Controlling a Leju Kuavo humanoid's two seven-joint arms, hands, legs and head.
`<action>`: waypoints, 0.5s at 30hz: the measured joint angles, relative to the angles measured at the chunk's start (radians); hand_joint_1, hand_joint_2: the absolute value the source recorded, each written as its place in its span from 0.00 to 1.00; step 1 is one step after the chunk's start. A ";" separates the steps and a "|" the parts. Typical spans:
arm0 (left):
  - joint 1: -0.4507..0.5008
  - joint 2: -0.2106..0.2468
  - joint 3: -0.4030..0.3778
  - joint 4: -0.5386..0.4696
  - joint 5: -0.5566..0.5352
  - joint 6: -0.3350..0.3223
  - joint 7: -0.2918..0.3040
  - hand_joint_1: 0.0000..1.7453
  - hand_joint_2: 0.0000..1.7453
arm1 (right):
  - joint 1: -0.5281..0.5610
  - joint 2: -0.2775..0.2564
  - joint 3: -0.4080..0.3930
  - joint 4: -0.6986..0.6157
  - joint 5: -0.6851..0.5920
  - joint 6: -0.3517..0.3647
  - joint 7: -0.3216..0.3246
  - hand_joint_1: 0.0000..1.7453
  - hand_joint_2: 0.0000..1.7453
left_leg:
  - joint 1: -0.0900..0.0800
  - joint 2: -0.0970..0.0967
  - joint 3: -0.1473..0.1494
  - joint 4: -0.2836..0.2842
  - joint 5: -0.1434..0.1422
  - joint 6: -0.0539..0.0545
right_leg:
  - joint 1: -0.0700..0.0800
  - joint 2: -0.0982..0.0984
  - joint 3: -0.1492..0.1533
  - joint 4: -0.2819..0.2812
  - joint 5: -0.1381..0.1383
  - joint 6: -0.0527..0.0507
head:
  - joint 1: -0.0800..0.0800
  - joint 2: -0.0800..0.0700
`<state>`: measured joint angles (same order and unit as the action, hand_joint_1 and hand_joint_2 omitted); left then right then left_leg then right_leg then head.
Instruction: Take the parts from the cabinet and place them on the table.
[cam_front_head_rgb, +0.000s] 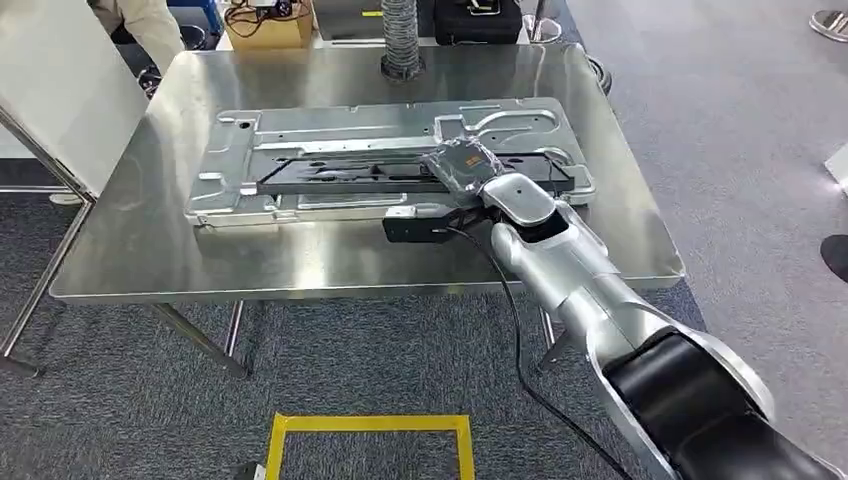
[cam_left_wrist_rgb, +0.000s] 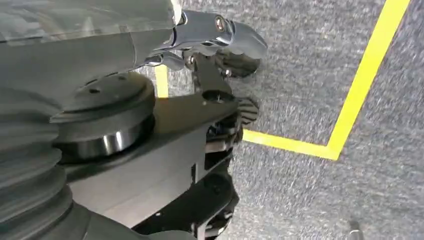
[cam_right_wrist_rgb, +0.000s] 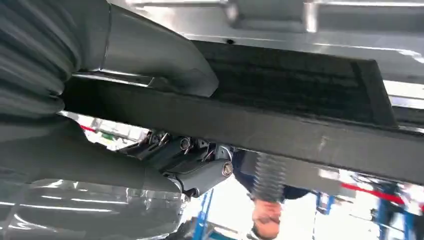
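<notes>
A long flat black part (cam_front_head_rgb: 350, 172) lies on top of a large silver stamped metal panel (cam_front_head_rgb: 330, 125) on the steel table (cam_front_head_rgb: 150, 250). My right hand (cam_front_head_rgb: 463, 166) grips the black part a little right of its middle. In the right wrist view the grey thumb (cam_right_wrist_rgb: 150, 55) lies across one face of the black part (cam_right_wrist_rgb: 300, 110) and the darker fingers (cam_right_wrist_rgb: 190, 165) sit against the other face. My left hand (cam_left_wrist_rgb: 215, 35) hangs beside my body over the carpet and holds nothing.
A grey ribbed hose (cam_front_head_rgb: 402, 40) stands at the table's far edge, with a cardboard box (cam_front_head_rgb: 268, 25) and a black case (cam_front_head_rgb: 478, 20) behind it. A person (cam_front_head_rgb: 140, 25) stands at the far left. Yellow floor tape (cam_front_head_rgb: 370, 425) marks the carpet in front of the table.
</notes>
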<state>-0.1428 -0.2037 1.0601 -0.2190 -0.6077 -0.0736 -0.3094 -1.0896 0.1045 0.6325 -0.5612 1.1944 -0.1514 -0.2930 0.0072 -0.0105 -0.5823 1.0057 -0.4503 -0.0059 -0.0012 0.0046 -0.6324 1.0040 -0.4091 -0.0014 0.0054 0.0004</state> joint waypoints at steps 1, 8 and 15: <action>0.001 0.000 0.000 0.000 0.000 0.000 0.000 0.00 1.00 | -0.001 0.004 -0.001 0.005 0.002 0.000 0.002 1.00 1.00 | 0.002 0.001 0.001 0.006 -0.009 -0.006 | -0.011 -0.001 0.013 -0.013 0.003 -0.004 | 0.000 0.000; 0.002 0.000 -0.002 0.000 0.000 0.000 0.002 0.00 1.00 | -0.021 0.023 -0.001 0.055 0.011 0.008 0.017 1.00 1.00 | 0.007 0.004 -0.155 0.264 -0.062 -0.023 | -0.009 0.001 0.036 -0.009 -0.019 -0.014 | -0.008 0.000; 0.003 0.002 -0.002 0.000 0.003 -0.002 0.001 0.00 1.00 | -0.047 0.031 -0.003 0.083 0.018 0.009 0.026 1.00 1.00 | 0.002 0.001 -0.042 0.013 0.032 0.006 | -0.004 0.003 0.050 -0.001 -0.045 0.017 | -0.004 0.000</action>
<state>-0.1398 -0.2022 1.0578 -0.2190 -0.6043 -0.0755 -0.3082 -1.1371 0.1358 0.6298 -0.4780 1.2119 -0.1427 -0.2671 0.0092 -0.0092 -0.6240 1.0191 -0.4185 0.0005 -0.0051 0.0071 -0.5820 1.0027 -0.4538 0.0153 0.0015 0.0000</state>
